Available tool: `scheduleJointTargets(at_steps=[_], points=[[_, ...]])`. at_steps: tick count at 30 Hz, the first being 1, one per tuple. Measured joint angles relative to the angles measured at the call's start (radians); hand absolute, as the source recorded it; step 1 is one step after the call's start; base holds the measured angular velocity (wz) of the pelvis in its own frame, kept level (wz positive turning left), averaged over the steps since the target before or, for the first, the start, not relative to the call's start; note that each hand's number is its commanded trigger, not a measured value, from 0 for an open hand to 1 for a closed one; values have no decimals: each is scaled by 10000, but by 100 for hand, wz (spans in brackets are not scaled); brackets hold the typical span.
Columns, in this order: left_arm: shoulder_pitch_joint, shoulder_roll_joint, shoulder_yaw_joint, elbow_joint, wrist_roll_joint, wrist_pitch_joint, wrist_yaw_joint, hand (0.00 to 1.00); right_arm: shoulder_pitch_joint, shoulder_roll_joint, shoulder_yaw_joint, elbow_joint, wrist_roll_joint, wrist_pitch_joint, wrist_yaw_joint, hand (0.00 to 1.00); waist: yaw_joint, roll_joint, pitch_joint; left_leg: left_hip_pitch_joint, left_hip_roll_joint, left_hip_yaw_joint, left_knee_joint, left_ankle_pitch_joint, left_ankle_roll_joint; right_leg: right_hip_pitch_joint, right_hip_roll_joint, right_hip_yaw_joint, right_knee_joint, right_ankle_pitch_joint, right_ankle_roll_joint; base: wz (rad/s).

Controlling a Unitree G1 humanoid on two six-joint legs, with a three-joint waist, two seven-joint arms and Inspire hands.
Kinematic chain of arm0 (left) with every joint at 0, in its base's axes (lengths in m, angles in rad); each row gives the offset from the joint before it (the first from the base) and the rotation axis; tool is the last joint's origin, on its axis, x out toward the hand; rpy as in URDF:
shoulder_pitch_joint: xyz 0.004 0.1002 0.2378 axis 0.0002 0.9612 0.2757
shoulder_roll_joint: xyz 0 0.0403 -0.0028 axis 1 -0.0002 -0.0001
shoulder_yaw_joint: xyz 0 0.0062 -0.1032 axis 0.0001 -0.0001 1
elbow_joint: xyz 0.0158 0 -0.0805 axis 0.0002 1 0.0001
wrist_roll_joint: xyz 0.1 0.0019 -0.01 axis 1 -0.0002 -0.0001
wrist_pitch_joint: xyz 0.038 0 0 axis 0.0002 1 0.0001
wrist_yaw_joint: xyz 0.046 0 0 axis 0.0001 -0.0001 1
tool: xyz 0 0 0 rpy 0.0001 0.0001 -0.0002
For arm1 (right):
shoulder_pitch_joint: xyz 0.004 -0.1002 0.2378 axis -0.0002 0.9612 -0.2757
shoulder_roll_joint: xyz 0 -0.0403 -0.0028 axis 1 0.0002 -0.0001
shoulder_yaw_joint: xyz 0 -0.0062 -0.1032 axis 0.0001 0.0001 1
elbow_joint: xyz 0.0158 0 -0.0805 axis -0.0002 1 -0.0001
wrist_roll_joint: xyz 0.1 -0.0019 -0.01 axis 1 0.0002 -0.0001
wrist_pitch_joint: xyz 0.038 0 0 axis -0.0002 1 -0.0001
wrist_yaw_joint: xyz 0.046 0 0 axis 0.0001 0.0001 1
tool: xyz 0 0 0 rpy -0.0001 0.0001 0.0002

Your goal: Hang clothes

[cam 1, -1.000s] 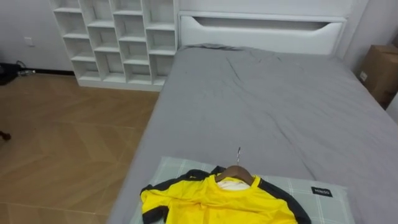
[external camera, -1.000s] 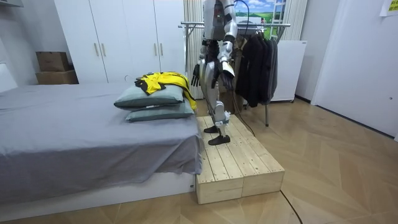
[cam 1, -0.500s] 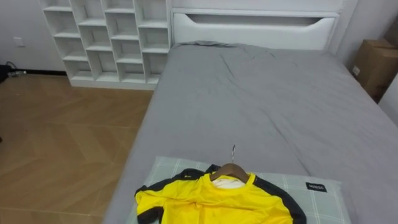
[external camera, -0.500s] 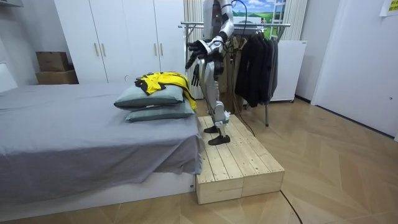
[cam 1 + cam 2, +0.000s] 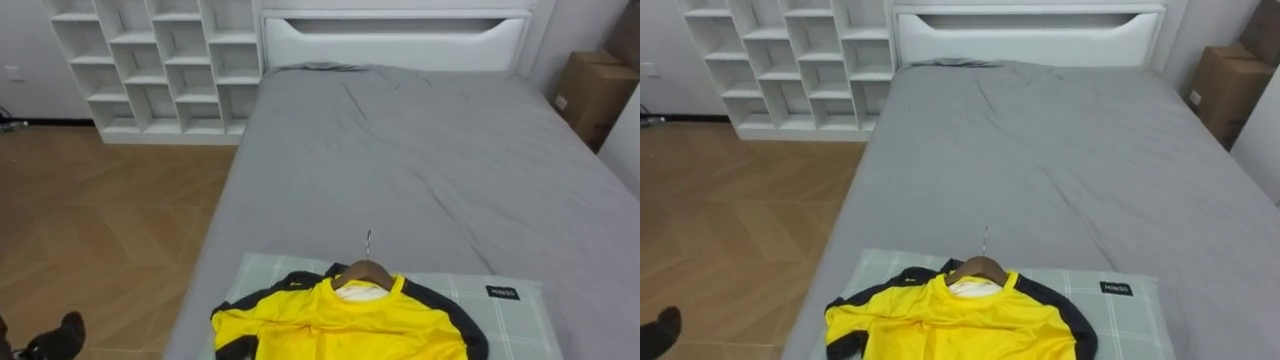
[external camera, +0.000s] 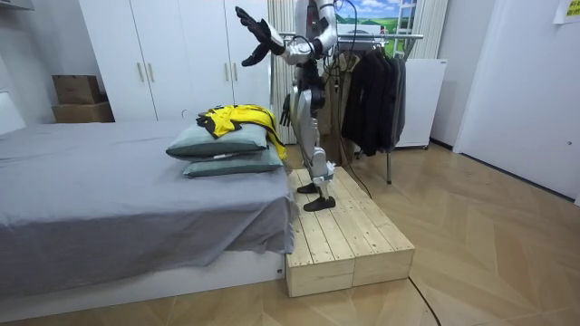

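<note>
In the eye views the left robot hand [image 5: 58,336] shows at the bottom left corner: dark, jointed fingers over the floor [image 5: 100,220], which is brown wood laid in a herringbone pattern. It holds nothing. Far ahead of it stands a white shelf [image 5: 150,60] of square open cubbies. To its right runs the bed [image 5: 420,160], covered by a smooth grey sheet with a few soft creases and closed off by a white headboard [image 5: 395,40] with a long recessed slot.

The shirt [image 5: 340,325] lies flat well to the right of the left robot hand, at the near end of the bed. It is glossy yellow cloth with dark trim at the shoulders and sleeves. A curved wooden hanger [image 5: 362,272] sits in its collar, its thin metal hook pointing up the bed. Under the shirt is a pale green checked pillow [image 5: 510,320]. Farther right is a brown cardboard box [image 5: 590,90].

In the room view the robot stands on a low platform [image 6: 349,235] of pale planks at the end of the bed. Its left robot hand [image 6: 256,36] is held high, off to one side of the shirt, fingers spread wide and empty. The right robot hand [image 6: 285,110] hangs beside the hip, and it is open. Behind the robot, a metal rack [image 6: 403,36] carries dark clothes [image 6: 372,91].
</note>
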Motion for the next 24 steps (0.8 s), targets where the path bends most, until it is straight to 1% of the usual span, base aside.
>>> scheduleJointTargets(at_steps=[1, 2, 6, 9, 11, 14, 16, 17, 18, 20, 21, 22, 24], points=[[0, 94, -86, -4, 186, -1, -56, 0, 0, -4, -74, 2, -22, -3, 50, 0, -48, 28, -5, 1, 0, 11, 3, 0, 0, 0, 1, 6, -1, 0, 0, 0], [0, 116, -118, -12, 267, -2, -114, 0, 5, -7, -85, 6, -27, -2, 59, 0, -83, 31, -7, 5, 1, 14, 4, 1, 0, 2, 2, 17, -1, 0, 0, -4], [0, 126, -377, -9, 653, 3, -483, 0, -6, -21, -89, 7, -71, 5, 227, 0, -219, -14, 7, 12, 11, 40, 11, 2, -2, -4, 16, 134, -2, 0, 0, -3], [-2, 127, -470, -9, 688, 20, -683, 0, -49, -21, -87, 62, -26, 14, 312, 0, -266, -50, 11, 39, 8, 77, 0, 1, -1, -15, 17, 247, -2, 0, 0, -5], [-22, 129, -549, -9, 960, 38, -792, 0, -63, -12, -62, 105, 14, 13, 338, 0, -278, -74, 20, 76, 10, 112, -3, 1, -1, -42, 16, 319, 0, 0, 0, -5], [-243, 131, -869, 32, 1072, 41, -896, 0, -96, 17, -43, 127, -4, 13, 365, 0, -293, -151, 61, 83, 10, 142, -15, 1, -1, 2, 14, 351, 10, 0, 0, -2], [-339, 131, -1085, 33, 1129, 70, -1090, 0, -119, 30, -52, 138, -39, 13, 377, 0, -315, -208, 96, 86, 30, 277, -16, 1, -1, -14, 30, 504, 1, 0, 0, -14], [-345, 131, -1119, 34, 1208, 89, -1147, 0, -122, 30, -54, 137, -50, 13, 378, 0, -347, -216, 101, 85, 32, 288, -17, 1, -1, -19, 33, 517, 1, 0, 0, -8], [-361, 131, -1170, 39, 1316, 91, -1258, 0, -148, 37, -63, 136, -68, 13, 378, 0, -453, -223, 106, 83, 34, 293, -31, 0, -2, -27, 36, 517, 2, 0, 0, -3], [-461, 131, -1247, 142, 1315, 95, -1300, 0, -145, 39, -67, 122, -48, 11, 375, 0, -577, -208, 106, 88, 36, 296, -144, 0, -2, -47, 47, 524, 1, 0, 0, 0], [-619, 128, -1306, 288, 1316, 100, -1307, 0, -141, 39, -70, 110, -35, 11, 372, 0, -616, -200, 103, 91, 38, 305, -205, 0, -2, -76, 52, 536, 2, 0, 0, -4], [-774, 128, -1380, 451, 1316, 101, -1305, 0, -140, 37, -96, 101, -37, 9, 373, 0, -625, -188, 96, 91, 39, 329, -216, 0, -2, -109, 53, 556, 2, 1, -1, -4], [-890, 124, -1472, 661, 1328, 101, -1320, 0, -125, 37, -160, 103, -43, 10, 373, 0, -631, -156, 77, 89, 39, 361, -203, 2, -1, -138, 48, 573, 3, 1, -1, -6]])
